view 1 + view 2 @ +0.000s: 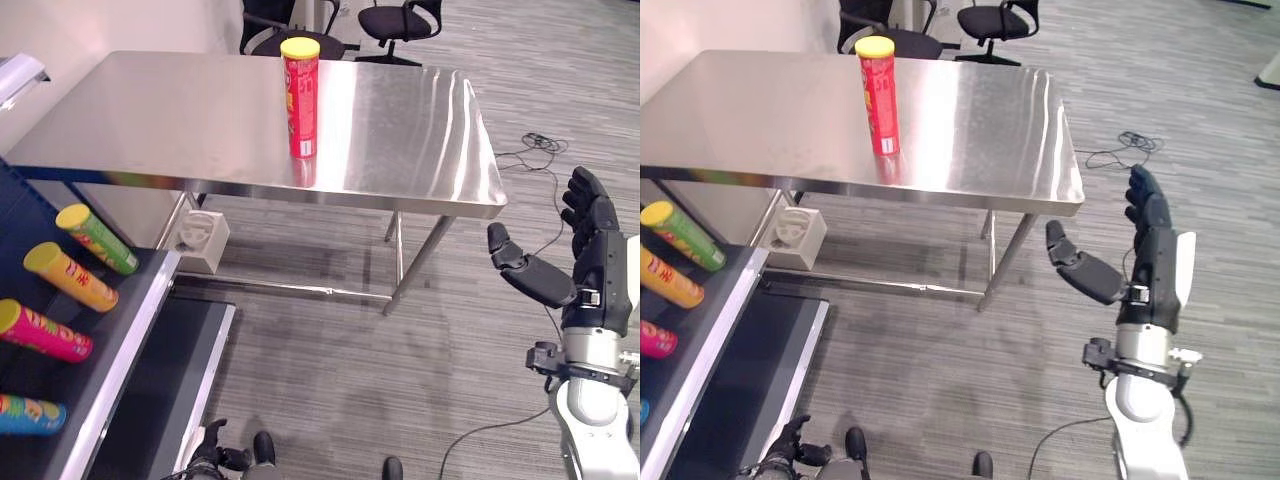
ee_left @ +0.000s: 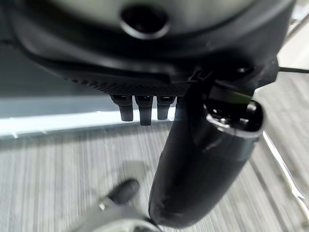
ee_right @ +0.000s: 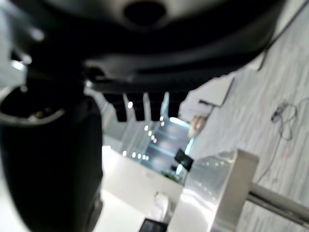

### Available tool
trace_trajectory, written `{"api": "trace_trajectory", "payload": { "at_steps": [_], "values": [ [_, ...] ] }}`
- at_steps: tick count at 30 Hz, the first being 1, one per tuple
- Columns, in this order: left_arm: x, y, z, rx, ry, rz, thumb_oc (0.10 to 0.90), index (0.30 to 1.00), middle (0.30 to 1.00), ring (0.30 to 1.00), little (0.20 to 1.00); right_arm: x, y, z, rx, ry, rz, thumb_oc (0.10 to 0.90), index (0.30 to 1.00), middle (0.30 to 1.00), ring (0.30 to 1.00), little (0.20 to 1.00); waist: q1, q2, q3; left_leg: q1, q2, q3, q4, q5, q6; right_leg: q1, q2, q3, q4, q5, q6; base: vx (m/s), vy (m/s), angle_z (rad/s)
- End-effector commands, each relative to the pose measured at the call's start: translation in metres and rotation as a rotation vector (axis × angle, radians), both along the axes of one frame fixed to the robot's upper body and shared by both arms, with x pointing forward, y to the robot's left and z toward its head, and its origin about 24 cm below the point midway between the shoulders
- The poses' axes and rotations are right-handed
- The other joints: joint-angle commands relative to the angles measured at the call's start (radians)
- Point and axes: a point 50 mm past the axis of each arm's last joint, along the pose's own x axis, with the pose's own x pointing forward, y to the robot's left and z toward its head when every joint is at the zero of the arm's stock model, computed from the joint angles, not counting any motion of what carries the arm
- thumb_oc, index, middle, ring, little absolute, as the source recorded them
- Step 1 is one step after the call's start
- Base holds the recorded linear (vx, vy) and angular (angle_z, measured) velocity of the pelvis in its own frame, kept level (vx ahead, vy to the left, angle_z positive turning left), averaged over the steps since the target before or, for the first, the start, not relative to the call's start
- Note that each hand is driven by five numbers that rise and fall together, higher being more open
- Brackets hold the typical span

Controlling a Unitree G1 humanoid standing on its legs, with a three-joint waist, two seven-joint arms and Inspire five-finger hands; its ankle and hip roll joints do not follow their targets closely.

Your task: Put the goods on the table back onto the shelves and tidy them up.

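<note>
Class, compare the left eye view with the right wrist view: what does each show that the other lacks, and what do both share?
Left eye view: a red canister standing upright on the steel table, and four canisters lying on the dark shelf.
Right wrist view: a close look along the hand, its fingertips in a row beside the thumb.
Shared: the right hand, open and holding nothing, and the table's corner.

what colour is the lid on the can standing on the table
Yellow, on a red can; it shows best in the left eye view.
</note>
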Motion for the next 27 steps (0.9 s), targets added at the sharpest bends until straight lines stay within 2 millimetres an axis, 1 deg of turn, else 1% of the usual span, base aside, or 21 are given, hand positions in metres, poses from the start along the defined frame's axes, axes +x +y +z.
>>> {"api": "trace_trajectory", "payload": {
  "at_steps": [1,2,3,4,5,7,8,9,10,11,12,14,15,16,17,18,20,22,24,26,27],
  "values": [
    [0.026,0.0,0.014,0.07,-0.111,-0.114,0.8,0.9,0.9,0.9,0.9,-0.008,0.004,0.058,-0.185,-0.278,0.002,0.8,0.9,0.9,0.9,0.9,-0.003,0.031,-0.11,-0.127,0.046,-0.025,-0.064,0.089,-0.005,0.061,0.099,0.007,0.143,-0.183,-0.038,0.3,0.228,-0.17],
    [0.027,0.0,0.014,0.07,-0.112,-0.114,0.8,0.9,0.9,0.9,0.9,-0.008,0.004,0.058,-0.185,-0.279,0.001,0.8,0.9,0.9,0.9,0.9,0.001,0.032,-0.112,-0.13,0.048,-0.022,-0.065,0.092,-0.003,0.055,0.1,0.011,0.142,-0.179,-0.038,0.36,0.325,-0.16],
    [0.047,-0.003,0.023,0.086,-0.17,-0.181,0.8,0.9,0.9,0.9,0.9,-0.005,0.005,0.061,-0.186,-0.298,0.004,0.8,0.9,0.9,0.9,0.9,-0.013,0.031,-0.11,-0.103,0.009,-0.01,-0.076,0.066,0.017,0.02,0.071,0.025,0.208,-0.143,-0.02,0.21,0.258,-0.17],
    [0.058,-0.004,0.029,0.094,-0.202,-0.214,0.8,0.9,0.9,0.9,0.9,-0.004,0.006,0.063,-0.189,-0.303,-0.001,0.8,0.9,0.9,0.9,0.9,-0.019,0.033,-0.105,-0.087,-0.008,0.0,-0.082,0.054,0.03,-0.012,0.059,0.033,0.264,-0.112,-0.016,0.2,0.256,-0.29],
    [0.059,-0.004,0.03,0.094,-0.204,-0.213,0.8,0.9,0.9,0.9,0.9,-0.003,0.006,0.063,-0.189,-0.305,-0.002,0.8,0.9,0.9,0.9,0.9,-0.016,0.035,-0.105,-0.089,-0.005,0.003,-0.083,0.057,0.032,-0.018,0.061,0.037,0.265,-0.108,-0.015,0.12,0.187,-0.42],
    [0.071,-0.007,0.036,0.107,-0.235,-0.249,0.8,0.9,0.9,0.9,0.9,0.0,0.008,0.065,-0.197,-0.32,-0.014,0.8,0.9,0.9,0.9,0.9,-0.031,0.036,-0.092,-0.045,-0.043,0.02,-0.097,0.023,0.063,-0.076,0.035,0.051,0.381,-0.043,-0.012,0.13,0.215,-0.34],
    [0.074,-0.007,0.037,0.117,-0.238,-0.256,0.8,0.9,0.9,0.9,0.9,0.003,0.013,0.067,-0.198,-0.333,-0.003,0.8,0.9,0.9,0.9,0.9,-0.037,0.038,-0.079,-0.018,-0.057,0.039,-0.108,0.012,0.082,-0.122,0.018,0.048,0.445,0.02,-0.015,0.13,0.234,-0.19],
    [0.08,-0.021,0.035,0.111,-0.236,-0.274,0.8,0.9,0.9,0.9,0.9,0.005,0.019,0.067,-0.18,-0.342,0.029,0.8,0.9,0.9,0.9,0.9,-0.052,0.032,-0.071,0.012,-0.073,0.057,-0.12,-0.003,0.096,-0.152,-0.003,0.043,0.505,0.056,-0.016,0.17,0.196,-0.29],
    [0.071,-0.017,0.032,0.116,-0.225,-0.258,0.8,0.9,0.9,0.9,0.9,0.006,0.018,0.064,-0.151,-0.346,0.021,0.8,0.9,0.9,0.9,0.9,-0.033,0.033,-0.067,0.026,-0.082,0.055,-0.127,-0.02,0.096,-0.161,-0.013,0.013,0.526,0.05,-0.013,0.12,0.116,-0.45],
    [0.055,-0.013,0.025,0.12,-0.185,-0.241,0.8,0.9,0.9,0.9,0.9,0.004,0.018,0.06,-0.147,-0.337,0.024,0.8,0.9,0.9,0.9,0.9,-0.027,0.029,-0.058,0.033,-0.084,0.062,-0.126,-0.017,0.106,-0.192,-0.015,-0.005,0.565,0.047,-0.024,0.15,0.059,-0.5],
    [0.045,-0.011,0.02,0.115,-0.155,-0.224,0.8,0.9,0.9,0.9,0.9,0.004,0.019,0.057,-0.162,-0.315,0.036,0.8,0.9,0.9,0.9,0.9,-0.027,0.031,-0.054,0.046,-0.077,0.058,-0.13,-0.021,0.105,-0.219,0.018,-0.007,0.58,-0.008,-0.039,0.1,-0.003,-0.43],
    [0.038,-0.013,0.016,0.096,-0.144,-0.208,0.8,0.9,0.9,0.9,0.9,0.001,0.017,0.057,-0.158,-0.309,0.047,0.8,0.9,0.9,0.9,0.9,-0.037,0.033,-0.05,0.061,-0.069,0.048,-0.133,-0.027,0.092,-0.248,0.084,-0.004,0.524,-0.111,-0.053,0.19,-0.063,-0.08],
    [0.035,-0.015,0.014,0.087,-0.136,-0.21,0.8,0.9,0.9,0.9,0.9,0.001,0.015,0.056,-0.146,-0.308,0.053,0.8,0.9,0.9,0.9,0.9,-0.04,0.033,-0.05,0.068,-0.069,0.044,-0.135,-0.034,0.086,-0.247,0.103,-0.005,0.48,-0.128,-0.051,0.26,-0.175,0.13],
    [0.03,-0.02,0.011,0.07,-0.116,-0.229,0.8,0.9,0.9,0.9,0.9,0.001,0.012,0.056,-0.13,-0.305,0.057,0.8,0.9,0.9,0.9,0.9,-0.049,0.026,-0.047,0.089,-0.074,0.028,-0.139,-0.052,0.077,-0.259,0.138,0.007,0.329,-0.101,-0.038,0.2,-0.151,0.25],
    [0.029,-0.02,0.011,0.069,-0.116,-0.229,0.8,0.9,0.9,0.9,0.9,0.001,0.012,0.056,-0.13,-0.305,0.057,0.8,0.9,0.9,0.9,0.9,-0.05,0.029,-0.046,0.09,-0.071,0.026,-0.139,-0.052,0.076,-0.251,0.141,0.004,0.318,-0.095,-0.038,0.19,-0.19,0.27],
    [0.029,-0.022,0.01,0.067,-0.114,-0.244,0.8,0.9,0.9,0.9,0.9,0.002,0.01,0.056,-0.127,-0.303,0.051,0.8,0.9,0.9,0.9,0.9,-0.056,0.023,-0.043,0.095,-0.075,0.014,-0.139,-0.06,0.07,-0.258,0.161,0.032,0.232,-0.061,-0.027,0.13,-0.139,0.59],
    [0.033,-0.023,0.012,0.072,-0.123,-0.275,0.8,0.9,0.9,0.9,0.9,0.001,0.007,0.055,-0.125,-0.298,0.039,0.8,0.9,0.9,0.9,0.9,-0.074,0.014,-0.034,0.11,-0.078,-0.012,-0.139,-0.073,0.061,-0.287,0.195,0.107,0.151,-0.002,-0.007,0.15,-0.205,0.67],
    [0.036,-0.021,0.014,0.08,-0.126,-0.299,0.8,0.9,0.9,0.9,0.9,0.001,0.007,0.055,-0.143,-0.29,0.037,0.8,0.9,0.9,0.9,0.9,-0.081,0.007,-0.031,0.126,-0.076,-0.028,-0.139,-0.089,0.056,-0.295,0.218,0.152,0.109,0.031,-0.005,0.11,-0.19,0.51],
    [0.035,-0.02,0.014,0.086,-0.122,-0.295,0.8,0.9,0.9,0.9,0.9,0.0,0.007,0.054,-0.149,-0.282,0.034,0.8,0.9,0.9,0.9,0.9,-0.08,0.003,-0.034,0.136,-0.074,-0.034,-0.136,-0.094,0.054,-0.279,0.217,0.155,0.09,0.035,-0.008,0.08,-0.136,0.3],
    [0.025,-0.02,0.009,0.061,-0.104,-0.24,0.8,0.9,0.9,0.9,0.9,-0.001,0.006,0.055,-0.172,-0.275,0.041,0.8,0.9,0.9,0.9,0.9,-0.071,-0.002,-0.061,0.161,-0.047,-0.045,-0.098,-0.115,0.043,-0.234,0.237,0.149,0.082,0.032,-0.031,0.19,-0.242,0.21],
    [0.025,-0.02,0.009,0.06,-0.104,-0.24,0.8,0.9,0.9,0.9,0.9,-0.001,0.006,0.055,-0.173,-0.274,0.041,0.8,0.9,0.9,0.9,0.9,-0.072,-0.001,-0.062,0.159,-0.045,-0.046,-0.093,-0.117,0.042,-0.232,0.238,0.147,0.079,0.033,-0.032,0.31,-0.38,0.35]
  ]
}}
